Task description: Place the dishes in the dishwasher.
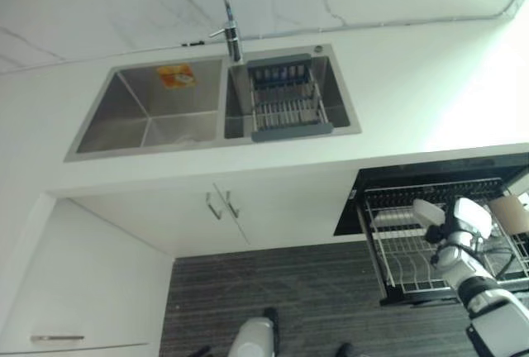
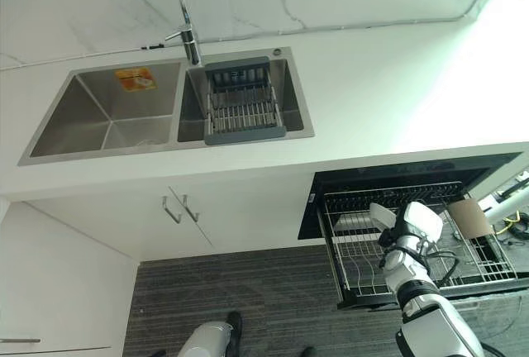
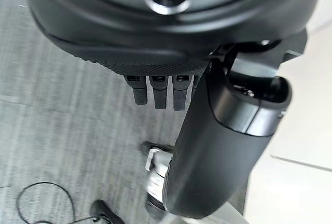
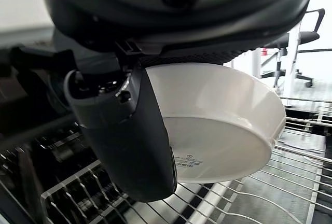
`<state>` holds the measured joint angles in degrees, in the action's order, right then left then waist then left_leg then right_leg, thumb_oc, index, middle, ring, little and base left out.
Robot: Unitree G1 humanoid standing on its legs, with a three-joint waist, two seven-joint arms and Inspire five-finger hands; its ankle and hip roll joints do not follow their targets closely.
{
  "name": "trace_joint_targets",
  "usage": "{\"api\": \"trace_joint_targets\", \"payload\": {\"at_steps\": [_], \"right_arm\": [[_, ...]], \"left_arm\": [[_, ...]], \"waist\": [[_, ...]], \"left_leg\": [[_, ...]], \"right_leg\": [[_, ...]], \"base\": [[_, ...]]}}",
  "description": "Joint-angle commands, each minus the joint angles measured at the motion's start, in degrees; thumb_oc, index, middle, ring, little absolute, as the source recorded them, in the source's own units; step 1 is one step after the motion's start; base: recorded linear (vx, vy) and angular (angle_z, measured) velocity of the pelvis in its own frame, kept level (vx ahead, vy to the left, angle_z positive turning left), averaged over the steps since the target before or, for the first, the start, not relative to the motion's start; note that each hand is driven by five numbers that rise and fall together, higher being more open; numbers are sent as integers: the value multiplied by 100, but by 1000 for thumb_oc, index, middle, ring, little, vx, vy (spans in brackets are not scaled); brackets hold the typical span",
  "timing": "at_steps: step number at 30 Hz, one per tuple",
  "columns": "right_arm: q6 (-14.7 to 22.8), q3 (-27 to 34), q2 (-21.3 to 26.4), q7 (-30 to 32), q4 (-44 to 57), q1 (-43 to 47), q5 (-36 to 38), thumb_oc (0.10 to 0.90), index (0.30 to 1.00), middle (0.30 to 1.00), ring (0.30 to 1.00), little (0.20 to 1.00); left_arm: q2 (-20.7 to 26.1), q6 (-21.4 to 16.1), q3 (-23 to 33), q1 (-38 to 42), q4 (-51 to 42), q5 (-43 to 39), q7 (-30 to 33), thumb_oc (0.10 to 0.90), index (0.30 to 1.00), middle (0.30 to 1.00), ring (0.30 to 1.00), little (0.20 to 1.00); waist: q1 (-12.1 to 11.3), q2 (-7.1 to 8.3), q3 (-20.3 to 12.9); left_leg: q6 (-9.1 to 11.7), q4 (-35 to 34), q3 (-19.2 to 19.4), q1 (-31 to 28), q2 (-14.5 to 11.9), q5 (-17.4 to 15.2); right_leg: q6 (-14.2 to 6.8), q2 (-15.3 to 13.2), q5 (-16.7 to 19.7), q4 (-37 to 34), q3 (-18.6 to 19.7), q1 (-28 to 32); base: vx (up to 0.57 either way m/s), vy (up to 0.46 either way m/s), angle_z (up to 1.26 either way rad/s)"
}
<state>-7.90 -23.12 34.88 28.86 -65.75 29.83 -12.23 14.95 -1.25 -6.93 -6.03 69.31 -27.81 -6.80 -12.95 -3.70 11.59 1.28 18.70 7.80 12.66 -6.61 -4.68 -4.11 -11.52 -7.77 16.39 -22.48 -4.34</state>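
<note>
— Holding what, over at four o'clock?

— Clamped on a white bowl [image 4: 218,125]: right hand [image 4: 129,141] with thumb curled across the underside, fingers hidden behind the rim. Carried on edge, base showing, probably so as to slot between the wires rather than lie flat.

— And where, against the dishwasher rack [image 2: 355,241]?

— Hovering above the pulled-out rack, at four o'clock from the sink [image 2: 107,126]. Not yet touching the wires, judging from the right wrist view: tines visible below the bowl with a gap. Likely mid-descent toward a slot.

— Anything already in there?

— Brownish item [image 2: 471,218] toward the rack's three o'clock side; hard to tell what. Grey drainer basket [image 2: 242,102] sitting in the sink's right basin, apparently empty.

— Left hand [image 3: 218,156]?

— Hanging low over the dark striped floor [image 1: 297,291], fingers straight and relaxed, gripping nothing. Kept out of the way, presumably, with one bowl needing one hand.

— Risk?

— Catching the rim on a tine, or letting go before seating between wires.
</note>
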Motion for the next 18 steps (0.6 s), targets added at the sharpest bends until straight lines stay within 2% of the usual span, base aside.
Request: {"api": "trace_joint_targets", "payload": {"at_steps": [1,9,14,18], "right_arm": [[-41,315,487,623,63,697,200,400,300,300,300,300],[-313,495,640,1197,-203,939,483,400,300,300,300,300],[-236,499,710,1274,-260,1161,769,400,300,300,300,300],[-273,468,708,1195,-260,1211,711,400,300,300,300,300]], "left_arm": [[271,-234,-345,17,-79,140,23,800,900,900,900,900],[341,-267,-479,121,-409,6,106,800,900,900,900,900],[424,-285,-546,167,-634,-185,-18,800,900,900,900,900],[442,-303,-599,142,-798,-246,-73,800,900,900,900,900]], "waist": [[-69,100,-144],[-165,-18,69],[-178,-109,220],[-175,-155,290]], "left_leg": [[578,-151,-500,52,-236,-21],[541,-151,-580,295,-101,38],[526,-151,-569,441,-61,65],[525,-151,-527,512,-60,82]], "right_leg": [[-443,-474,-11,80,-16,102],[-486,-579,103,80,-65,-98],[-523,-652,163,80,-59,-250],[-549,-697,188,80,-65,-313]], "base": [[-36,-29,16],[-72,-28,11],[-114,-12,6],[-67,-3,3]]}}
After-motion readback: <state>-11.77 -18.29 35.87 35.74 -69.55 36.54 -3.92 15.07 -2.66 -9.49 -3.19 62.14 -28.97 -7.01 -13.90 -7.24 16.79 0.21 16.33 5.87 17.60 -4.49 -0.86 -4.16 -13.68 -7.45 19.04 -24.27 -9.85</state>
